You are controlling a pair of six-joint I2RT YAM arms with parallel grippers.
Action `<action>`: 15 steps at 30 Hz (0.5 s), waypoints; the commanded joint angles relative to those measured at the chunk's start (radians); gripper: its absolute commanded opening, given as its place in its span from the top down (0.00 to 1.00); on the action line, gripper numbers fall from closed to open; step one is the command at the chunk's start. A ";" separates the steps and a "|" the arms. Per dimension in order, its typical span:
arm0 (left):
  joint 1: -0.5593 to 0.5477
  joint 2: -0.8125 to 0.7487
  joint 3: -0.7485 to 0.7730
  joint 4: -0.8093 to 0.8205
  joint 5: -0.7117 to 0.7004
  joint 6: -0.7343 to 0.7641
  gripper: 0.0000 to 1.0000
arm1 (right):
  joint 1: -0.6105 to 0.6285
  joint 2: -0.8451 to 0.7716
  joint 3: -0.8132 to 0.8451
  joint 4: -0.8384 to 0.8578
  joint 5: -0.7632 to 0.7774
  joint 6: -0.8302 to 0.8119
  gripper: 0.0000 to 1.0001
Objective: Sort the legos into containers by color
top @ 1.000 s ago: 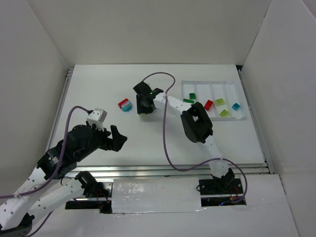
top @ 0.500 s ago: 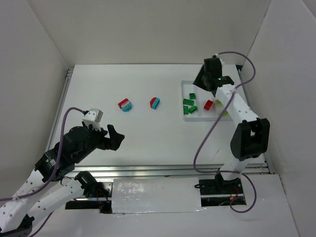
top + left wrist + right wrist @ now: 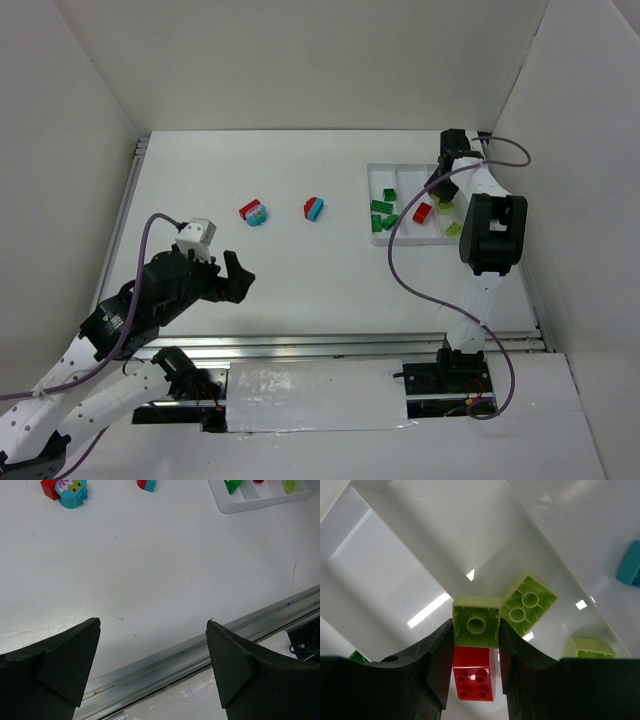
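While with brick (image 3: 476,622), right gripper (image 3: 476,632) rightward.

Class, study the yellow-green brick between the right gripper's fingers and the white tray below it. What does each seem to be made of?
The yellow-green brick: probably hard moulded plastic, smooth with a soft sheen; crisp edges and a moulded tube show. The tray: likely glossy white plastic; bright light reflections streak its floor.

A white matte table (image 3: 300,290) fills the scene, seen from above. Plain white panels enclose it on three sides: a back wall (image 3: 300,60), a left wall (image 3: 50,150) and a right wall (image 3: 585,200). A silver aluminium rail (image 3: 330,345) runs along the table's near edge, with a shiny white sheet (image 3: 315,395) just in front. The light is even and soft.
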State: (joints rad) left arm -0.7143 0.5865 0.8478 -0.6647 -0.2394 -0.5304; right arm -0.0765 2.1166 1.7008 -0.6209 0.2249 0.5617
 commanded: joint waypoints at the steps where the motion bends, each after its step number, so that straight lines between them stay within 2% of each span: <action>1: 0.006 0.007 -0.003 0.036 0.008 -0.005 0.00 | -0.012 -0.035 -0.007 0.018 0.001 0.023 0.83; 4: 0.007 0.022 -0.001 0.036 0.012 -0.002 0.01 | -0.025 -0.070 -0.040 0.046 -0.009 0.024 0.82; 13: 0.010 0.042 -0.001 0.039 0.022 0.000 0.01 | -0.054 0.022 0.100 -0.025 -0.016 0.010 0.74; 15: 0.010 0.042 -0.001 0.040 0.022 0.000 0.00 | -0.054 0.022 0.099 -0.017 -0.030 0.007 0.64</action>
State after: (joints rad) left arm -0.7090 0.6327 0.8478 -0.6643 -0.2287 -0.5297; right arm -0.1246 2.1269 1.7611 -0.6289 0.2054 0.5747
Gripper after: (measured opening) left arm 0.994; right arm 0.437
